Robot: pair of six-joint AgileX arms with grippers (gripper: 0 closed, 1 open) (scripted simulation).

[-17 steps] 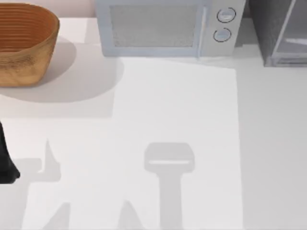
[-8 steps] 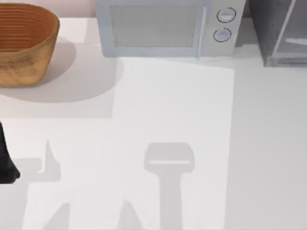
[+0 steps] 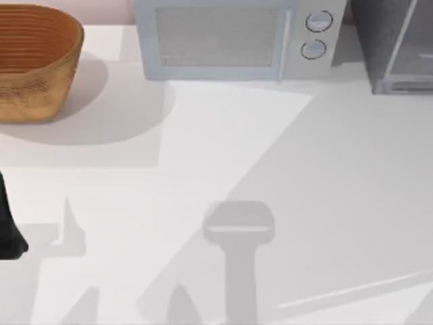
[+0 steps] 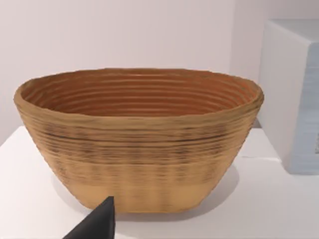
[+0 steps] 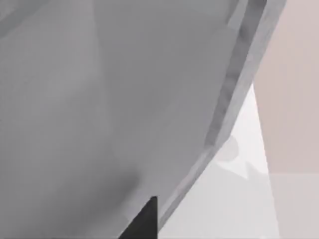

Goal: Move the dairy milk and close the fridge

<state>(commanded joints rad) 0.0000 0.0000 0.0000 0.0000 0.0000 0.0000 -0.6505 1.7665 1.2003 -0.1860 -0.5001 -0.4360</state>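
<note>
The fridge (image 3: 379,40) is the dark grey cabinet at the table's back right corner, cut off by the top view's edge, with its silver-framed translucent door (image 3: 409,57) facing the front. In the right wrist view a broad grey fridge panel (image 5: 99,99) with a silver frame (image 5: 239,84) is very near, and a dark part of my right gripper (image 5: 144,219) pokes in before it. The dairy milk is out of view. My left arm (image 3: 8,230) rests at the table's left edge, and its gripper (image 4: 99,221) faces the basket.
A woven brown basket (image 3: 34,61) stands at the back left, seen hollow and upright in the left wrist view (image 4: 139,139). A light grey microwave (image 3: 230,40) with two round knobs (image 3: 318,22) sits at the back centre. The white table (image 3: 203,149) stretches in front.
A broad grey shadow has spread leftward over the right half of the table, its edge now slanting. The left arm, basket and microwave have not moved.
</note>
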